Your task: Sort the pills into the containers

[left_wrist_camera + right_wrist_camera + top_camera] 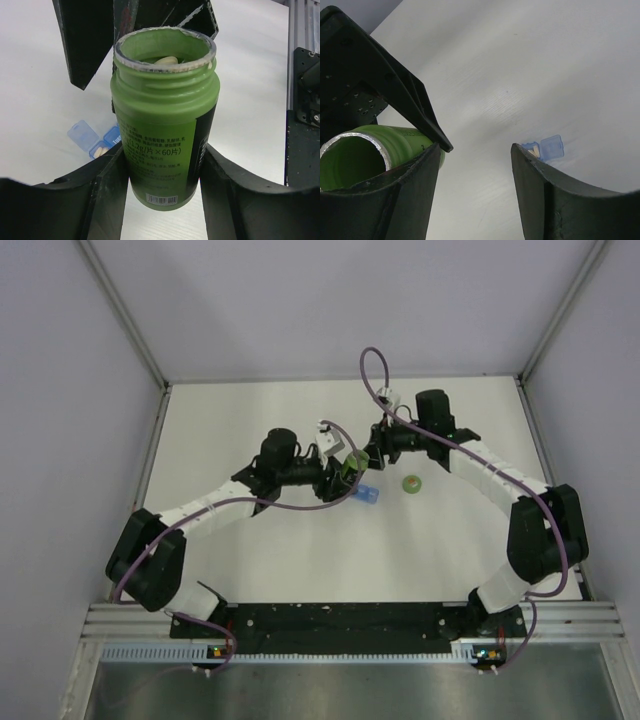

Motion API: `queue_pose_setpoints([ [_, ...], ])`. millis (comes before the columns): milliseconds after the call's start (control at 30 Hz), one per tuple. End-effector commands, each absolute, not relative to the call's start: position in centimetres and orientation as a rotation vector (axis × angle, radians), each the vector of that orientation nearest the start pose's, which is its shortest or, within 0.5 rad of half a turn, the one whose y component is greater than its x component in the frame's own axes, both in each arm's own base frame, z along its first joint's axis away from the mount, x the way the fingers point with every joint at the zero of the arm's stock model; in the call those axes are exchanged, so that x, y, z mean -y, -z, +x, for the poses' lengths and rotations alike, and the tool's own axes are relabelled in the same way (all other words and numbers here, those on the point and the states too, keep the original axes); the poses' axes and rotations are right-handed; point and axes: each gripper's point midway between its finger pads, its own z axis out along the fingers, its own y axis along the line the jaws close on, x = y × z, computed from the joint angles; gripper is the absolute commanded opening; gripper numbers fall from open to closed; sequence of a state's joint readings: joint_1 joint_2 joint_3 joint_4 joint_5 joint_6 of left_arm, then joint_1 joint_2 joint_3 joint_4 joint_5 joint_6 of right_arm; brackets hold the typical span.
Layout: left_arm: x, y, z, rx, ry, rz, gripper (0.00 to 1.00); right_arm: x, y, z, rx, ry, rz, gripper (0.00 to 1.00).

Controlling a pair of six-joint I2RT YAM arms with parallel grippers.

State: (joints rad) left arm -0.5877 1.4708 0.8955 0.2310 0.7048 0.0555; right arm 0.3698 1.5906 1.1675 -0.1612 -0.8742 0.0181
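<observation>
Jaws of the left gripper [343,473] clench the uncapped green bottle [165,115] (pills [166,60] inside) over the bench [250,420] middle; the right gripper [476,150] gapes empty alongside. Likely pouring: tilt carefully toward the blue pill box [368,494] nearby.

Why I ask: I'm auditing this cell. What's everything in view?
bottle: one, green with a dark label side, uncapped, in the left gripper
cap: one, green, on the table right of the pill box
pill box: one, translucent blue, a lid open, on the table near the bottle
pills: pale; one showing in the bottle's mouth, at least one in the pill box
table: one, white
left gripper: one, black, shut on the bottle
right gripper: one, black, open, empty, beside the bottle's mouth
</observation>
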Motion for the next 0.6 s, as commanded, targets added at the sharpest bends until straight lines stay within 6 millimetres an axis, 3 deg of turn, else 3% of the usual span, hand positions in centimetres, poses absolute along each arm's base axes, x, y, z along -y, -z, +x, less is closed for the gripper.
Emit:
queue_pose_setpoints([
  [0, 32.3, -19.0, 31.0, -1.653, 0.905, 1.02, 0.0, -29.8, -24.3, 29.9, -1.788, -1.246, -1.014, 0.6],
  [133, 32.2, -18.3, 31.1, -1.668, 0.889, 1.027, 0.0, -29.8, -24.4, 29.8, -1.793, -1.237, -1.011, 0.6],
  [300, 31.9, -18.7, 30.9, -1.643, 0.873, 1.023, 0.0, -28.5, -23.9, 31.4, -1.809, -1.068, -0.989, 0.66],
  [400, 31.2, -19.4, 30.7, -1.62, 0.856, 1.019, 0.0, -26.6, -23.3, 33.3, -1.859, -0.938, -0.908, 0.7],
  [567, 29.8, -20.4, 30.2, -1.608, 0.795, 1.043, 0.0, -21.6, -21.4, 36.2, -1.962, -0.683, -0.784, 0.72],
])
